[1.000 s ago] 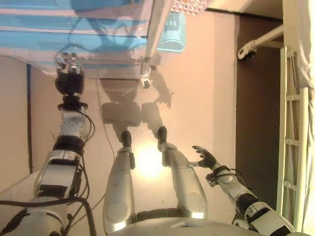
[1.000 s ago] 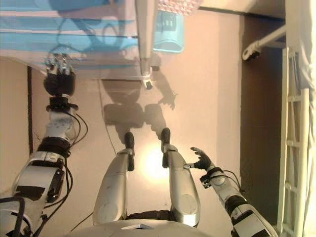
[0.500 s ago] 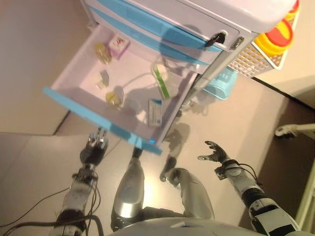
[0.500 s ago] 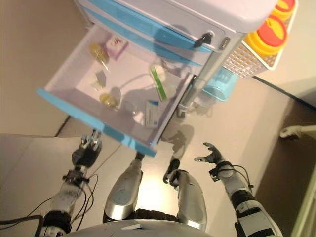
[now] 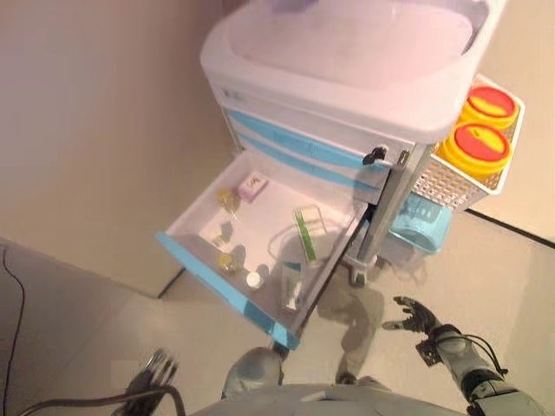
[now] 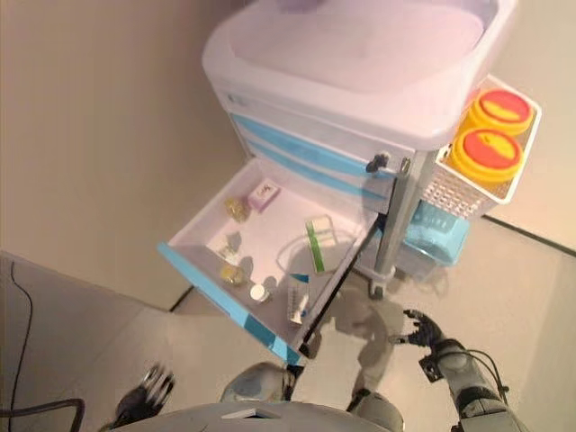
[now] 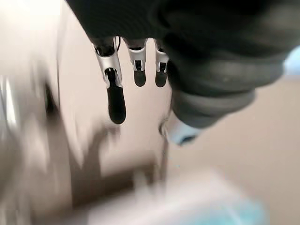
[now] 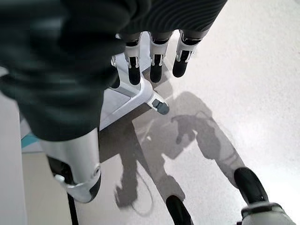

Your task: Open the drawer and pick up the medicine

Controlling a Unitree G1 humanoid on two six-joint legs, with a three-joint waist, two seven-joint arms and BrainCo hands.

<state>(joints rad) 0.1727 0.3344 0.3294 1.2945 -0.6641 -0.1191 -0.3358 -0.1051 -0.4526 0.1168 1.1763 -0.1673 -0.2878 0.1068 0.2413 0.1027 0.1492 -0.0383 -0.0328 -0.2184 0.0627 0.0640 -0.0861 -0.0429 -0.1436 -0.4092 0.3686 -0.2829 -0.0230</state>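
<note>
No legible text — print on boxes (image 5: 305, 234) in drawer (image 5: 227, 290) too small.

Open drawer, clear from above, uncrowded inside

The drawer (image 5: 260, 251) stands pulled out from the cart (image 5: 347, 95), its top unobstructed. Inside, small bottles (image 5: 227, 262), a pink box (image 5: 252, 186), a green-striped box (image 5: 307, 232) and another box (image 5: 290, 286) leave bare floor mainly in the middle. The blue front panel (image 5: 221, 290) bars a low approach. Both the left hand (image 5: 154, 368) and the right hand (image 5: 414, 315) hang low over open floor (image 5: 78, 303), well apart from the drawer, fingers relaxed.

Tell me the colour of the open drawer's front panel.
Light blue; the drawer shows best in the left eye view.
</note>
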